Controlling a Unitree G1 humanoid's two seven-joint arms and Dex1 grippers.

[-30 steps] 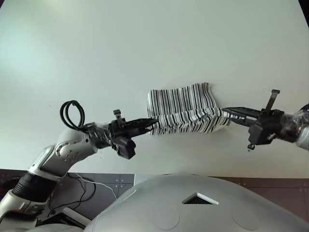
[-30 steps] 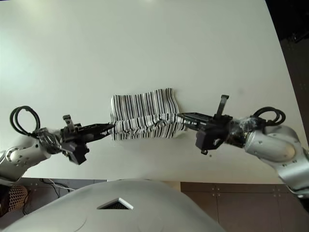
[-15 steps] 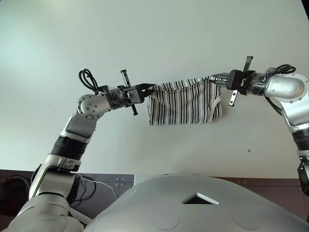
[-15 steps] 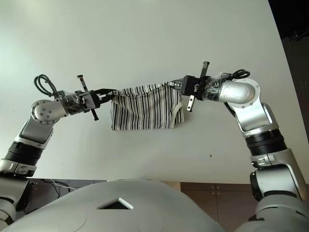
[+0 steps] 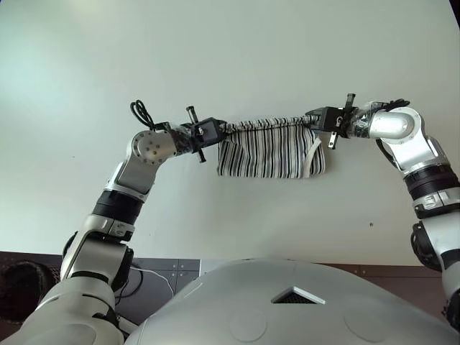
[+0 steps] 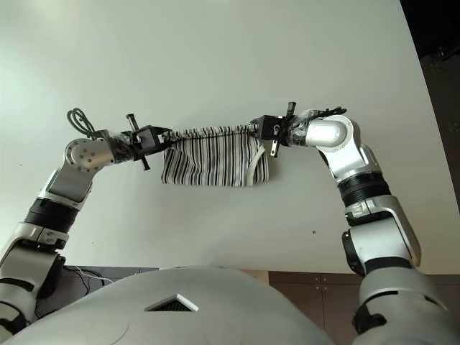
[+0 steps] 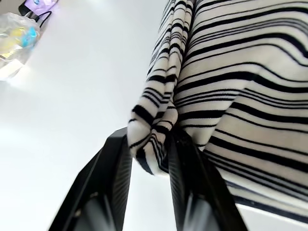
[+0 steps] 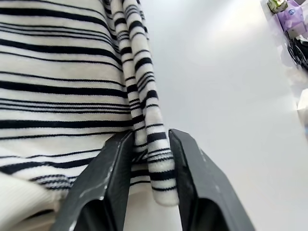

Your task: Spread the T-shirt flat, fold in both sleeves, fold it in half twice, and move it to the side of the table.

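The black-and-white striped T-shirt [image 5: 269, 151] lies folded between my two grippers on the white table [image 5: 230, 50], its top edge stretched taut. My left gripper [image 5: 219, 129] is shut on the shirt's left top corner; in the left wrist view the fingers [image 7: 115, 168] pinch a bunched striped edge [image 7: 154, 130]. My right gripper [image 5: 310, 118] is shut on the right top corner, where the right wrist view shows striped hem [image 8: 149, 134] clamped between the fingers [image 8: 113, 163]. A white neckline band [image 5: 313, 154] shows at the shirt's right side.
The white table runs wide on every side of the shirt, with its front edge [image 5: 108, 255] near me. A dark floor [image 6: 438, 57] lies past the table's right edge.
Both grippers have carried the shirt's corners away from me, lowered them, and pulled the top edge taut; the shirt now lies on the table.
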